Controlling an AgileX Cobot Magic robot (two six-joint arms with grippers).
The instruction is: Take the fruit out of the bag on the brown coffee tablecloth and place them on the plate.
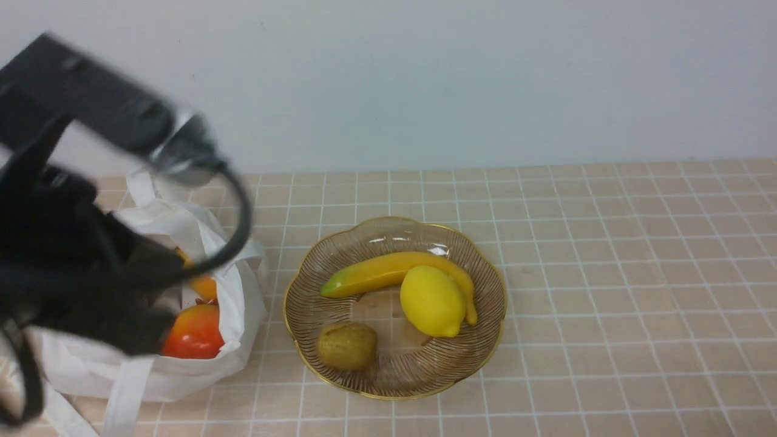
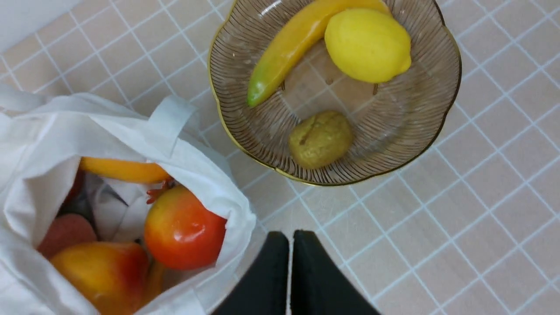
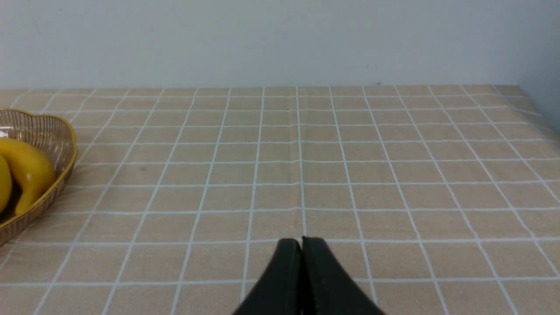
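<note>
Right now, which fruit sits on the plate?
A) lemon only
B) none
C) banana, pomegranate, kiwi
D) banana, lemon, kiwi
D: the plate holds a banana, a lemon and a kiwi, while the pomegranate lies in the bag.

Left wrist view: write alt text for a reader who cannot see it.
A white bag of fruit, a red-orange pomegranate among them, lies beside a glass plate holding a banana, lemon and kiwi. The left end effector is shut and empty.
</note>
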